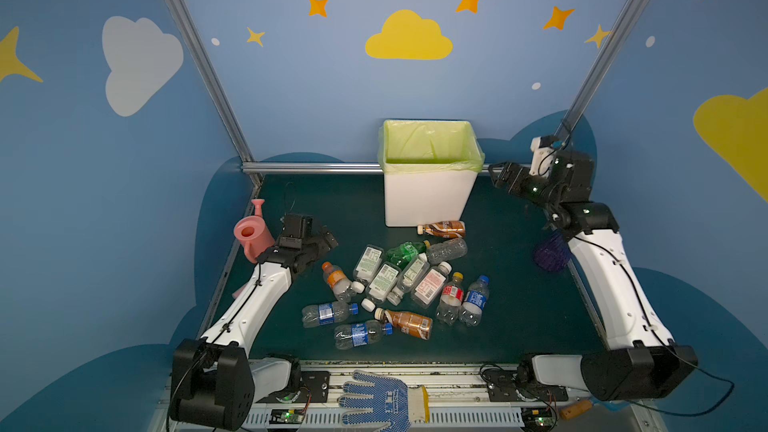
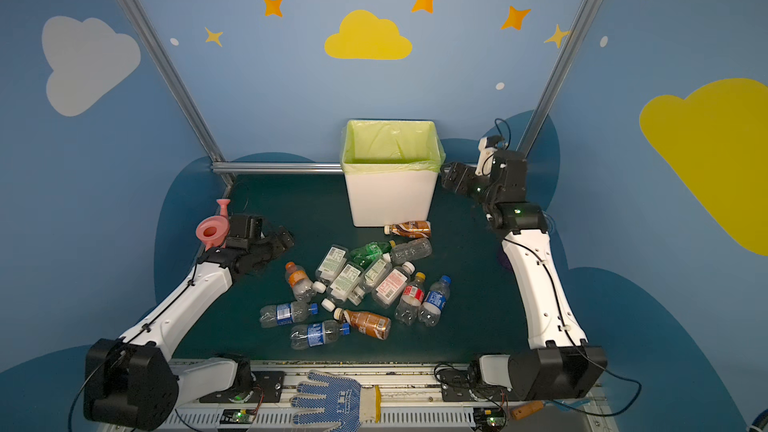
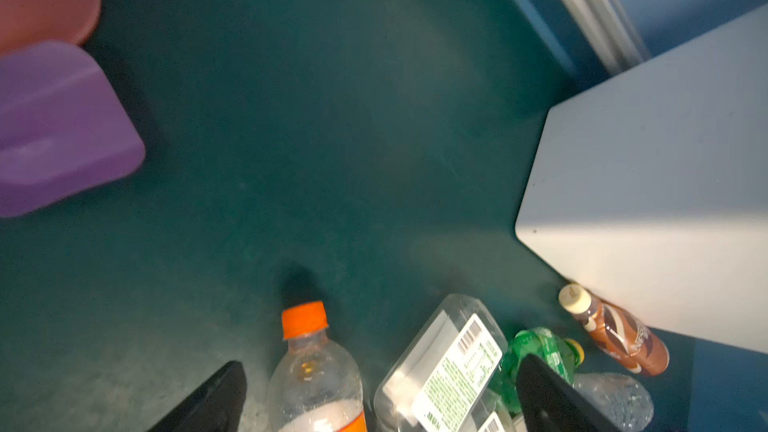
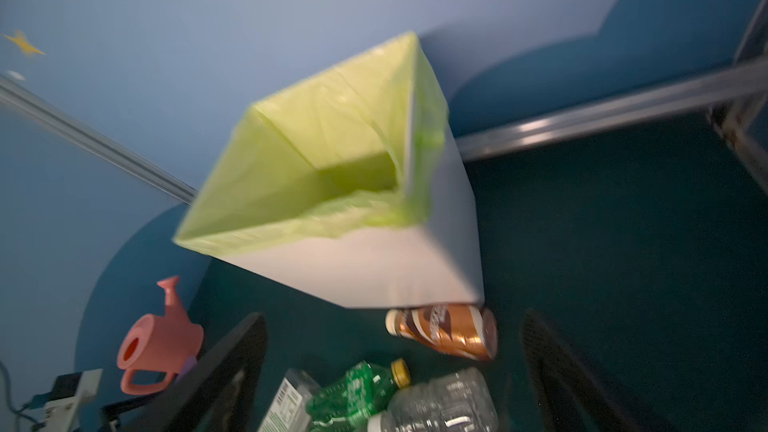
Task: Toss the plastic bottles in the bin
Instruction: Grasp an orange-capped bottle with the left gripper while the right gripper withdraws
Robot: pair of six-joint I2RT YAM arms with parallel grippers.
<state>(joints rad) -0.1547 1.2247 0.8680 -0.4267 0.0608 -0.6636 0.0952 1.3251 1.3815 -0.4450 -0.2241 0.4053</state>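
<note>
Plainly early in the job, as far as the views show. The bin [image 1: 430, 201] stands at 12 o'clock on the table against the back rail, with its green liner [image 1: 428, 143] folded over the rim. In the right wrist view the liner's inside [image 4: 316, 151] shows no bottle, though the picture is blurred and the floor of the bin is only partly seen. The pile of plastic bottles [image 1: 399, 280] lies from the table's middle down toward 6 o'clock, a dozen or so, all on their sides and many touching. It includes a green bottle [image 1: 405, 252], an orange-capped bottle [image 1: 336, 280] at the 9 o'clock edge, and two blue-label water bottles [image 1: 328, 312] nearest 6 o'clock. One brown bottle [image 1: 442, 228] lies apart from the heap, against the foot of the bin, outside it and not in. The right gripper [image 1: 495, 174] hangs high at about 1 o'clock, just beside the bin's rim. Its fingers [image 4: 232, 367] are spread wide in the wrist view and there is nothing between them. The left gripper [image 1: 326, 241] sits low at 9 o'clock, near the heap. Its fingers [image 3: 216, 396] are also wide apart and empty, with the orange-capped bottle lying on the table below them, not grasped. A pink watering can [image 1: 251, 236] at 9 to 10 o'clock and a purple basket [image 1: 550, 255] at 3 o'clock are no part of the task. I judge that nearly the whole lot is left to do: each bottle on the table, the brown one by the bin included, has yet to go in.
</note>
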